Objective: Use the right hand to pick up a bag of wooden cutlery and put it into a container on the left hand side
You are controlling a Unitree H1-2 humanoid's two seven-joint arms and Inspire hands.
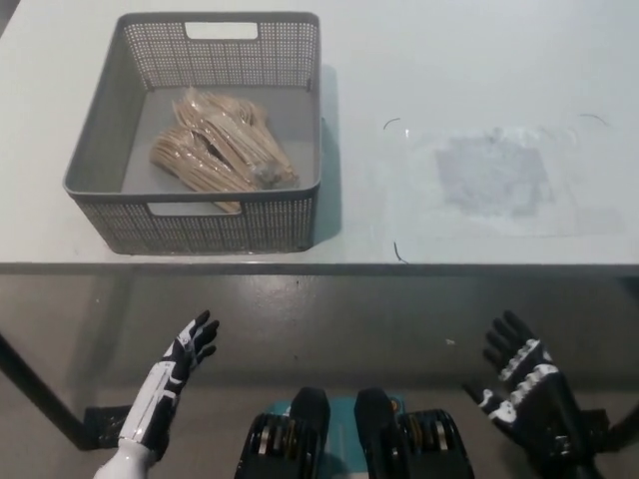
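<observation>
**Both hands low and empty, cutlery in the basket**

On my screen the grey mesh basket (210, 226) sat on the far left part of the white table (449, 70), its near wall just back from the table's near edge. The bags of wooden cutlery (220, 150) lay inside it in a loose heap, piled toward the near half of the basket floor, with the pieces running diagonally. I could not tell how many bags made up the heap.

The black right hand (524, 384) hung at the near right, below the table's edge and over the dark floor, well apart from the basket. Its fingers were spread and pointed away from me, and it gripped nothing.

The white left hand (172, 371) rested at the near left, also below the table's edge. Its fingers were stretched out and apart, and it too held nothing.

On the right part of the table I saw a dull greyish patch (494, 175) inside a faint glossy outline; I could not tell what it was. A dark table leg (35, 394) slanted across the near left corner.
</observation>
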